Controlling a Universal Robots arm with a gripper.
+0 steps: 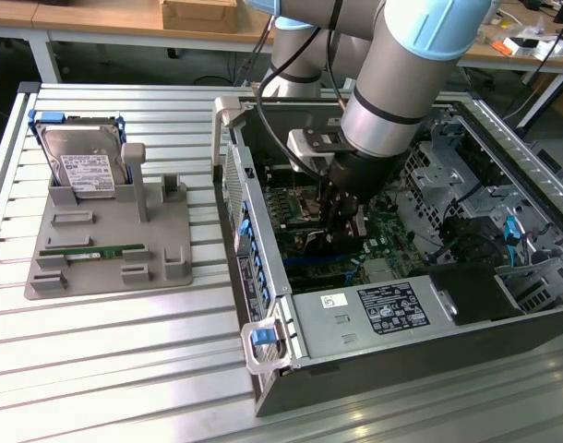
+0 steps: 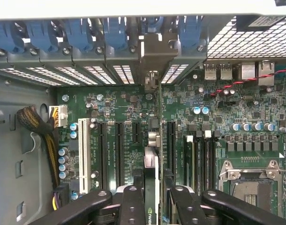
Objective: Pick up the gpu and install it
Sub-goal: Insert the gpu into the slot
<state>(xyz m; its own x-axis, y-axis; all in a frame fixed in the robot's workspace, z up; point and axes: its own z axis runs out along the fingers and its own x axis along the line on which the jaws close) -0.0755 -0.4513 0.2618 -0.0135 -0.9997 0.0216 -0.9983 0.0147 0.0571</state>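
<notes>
Gripper [image 1: 341, 217] down inside open computer case [image 1: 263, 277], pinching gpu [image 2: 152, 154] edge-on between fingers [image 2: 132, 206]. Gpu upright above motherboard [image 2: 218, 117], its metal end bracket [image 2: 154, 56] at rear slot openings with blue latches [image 2: 77, 35]. Gray holder tray [image 1: 161, 240] at 9 o'clock from case on counter [image 1: 125, 369], carrying hard drive [image 1: 83, 166] and green memory stick [image 1: 92, 250].

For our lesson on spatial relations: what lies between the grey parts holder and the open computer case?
Only bare ribbed table, seen in the exterior view; holder and case stand apart. The gripper grips the gpu inside the case.
</notes>
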